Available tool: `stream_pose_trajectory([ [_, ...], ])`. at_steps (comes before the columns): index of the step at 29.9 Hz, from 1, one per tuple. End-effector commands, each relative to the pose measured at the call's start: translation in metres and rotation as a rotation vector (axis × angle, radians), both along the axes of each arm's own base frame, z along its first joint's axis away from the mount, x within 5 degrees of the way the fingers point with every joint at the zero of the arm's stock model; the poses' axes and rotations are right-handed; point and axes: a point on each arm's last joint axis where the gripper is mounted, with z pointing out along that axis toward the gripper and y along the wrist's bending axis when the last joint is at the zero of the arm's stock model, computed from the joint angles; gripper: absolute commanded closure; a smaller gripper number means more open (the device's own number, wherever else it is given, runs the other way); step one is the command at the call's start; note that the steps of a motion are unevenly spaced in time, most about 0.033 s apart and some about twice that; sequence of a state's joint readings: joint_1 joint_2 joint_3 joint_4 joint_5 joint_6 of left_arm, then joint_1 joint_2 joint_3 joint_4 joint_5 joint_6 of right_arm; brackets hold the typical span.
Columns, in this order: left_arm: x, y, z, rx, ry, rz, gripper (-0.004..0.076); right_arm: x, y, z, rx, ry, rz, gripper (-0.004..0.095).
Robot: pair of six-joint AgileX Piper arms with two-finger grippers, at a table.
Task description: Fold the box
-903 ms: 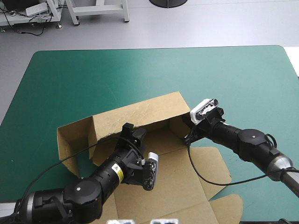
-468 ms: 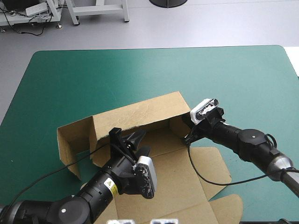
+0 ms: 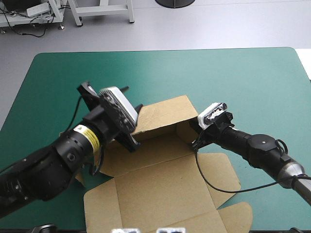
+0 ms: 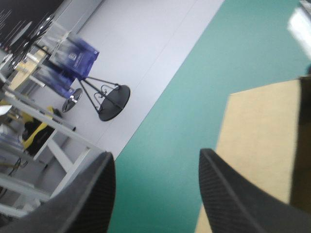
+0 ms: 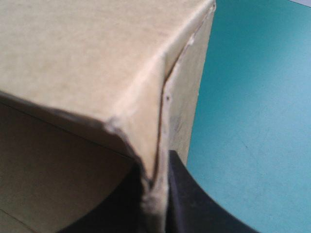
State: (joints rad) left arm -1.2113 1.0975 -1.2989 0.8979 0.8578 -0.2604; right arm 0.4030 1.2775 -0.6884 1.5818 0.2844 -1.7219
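The brown box [image 3: 160, 114] lies mid-table, its long back wall raised and its lid flaps [image 3: 165, 194] flat toward the near edge. My right gripper [image 3: 195, 140] is at the box's right end. In the right wrist view this gripper [image 5: 154, 171] is shut on the upright corner of that end wall [image 5: 97, 63]. My left arm [image 3: 80, 141] is raised over the box's left end and hides the left wall. The left gripper [image 4: 154, 154] is open and holds nothing. It points over the cover toward the far edge, with a box panel [image 4: 262, 141] beside it.
Teal-green cover [image 3: 233, 77] lies beyond the box and to its right. The table's far edge [image 4: 160, 107] runs ahead of the left gripper, with floor past it. The box's flat flaps reach close to the near edge.
My left arm has lifted out of the box's inside and swung up toward the far left, above the left wall. The right gripper has kept its hold on the end wall.
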Motion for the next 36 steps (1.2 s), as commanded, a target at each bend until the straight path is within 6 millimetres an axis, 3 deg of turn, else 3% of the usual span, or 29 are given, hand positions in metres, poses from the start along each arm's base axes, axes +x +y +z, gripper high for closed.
stream_pose_trajectory([
  [1,0.016,0.030,0.034,-0.114,-0.055,0.084,0.0345,-0.003,0.005,0.015,0.051,-0.029,0.040,0.0928],
  [8,0.056,0.085,0.035,-0.158,0.028,0.354,0.0345,-0.003,0.005,0.015,0.051,-0.029,0.040,0.0928],
  [13,0.080,0.117,0.024,-0.262,0.168,0.443,0.0345,-0.003,0.005,0.015,0.051,-0.029,0.040,0.0928],
  [19,0.109,0.155,-0.004,-0.361,0.437,0.495,0.0345,-0.003,0.005,0.015,0.050,-0.029,0.041,0.0928],
  [23,0.114,0.179,-0.003,-0.450,0.430,0.530,0.0345,-0.003,0.004,0.014,0.016,-0.044,0.055,0.0927],
  [27,0.114,0.188,-0.002,-0.475,0.408,0.549,0.0345,-0.002,-0.001,0.018,-0.021,-0.062,0.012,0.0928],
  [36,0.117,0.192,-0.001,-0.469,0.374,0.569,0.0346,0.000,-0.004,0.054,-0.139,-0.051,0.041,0.0928],
])
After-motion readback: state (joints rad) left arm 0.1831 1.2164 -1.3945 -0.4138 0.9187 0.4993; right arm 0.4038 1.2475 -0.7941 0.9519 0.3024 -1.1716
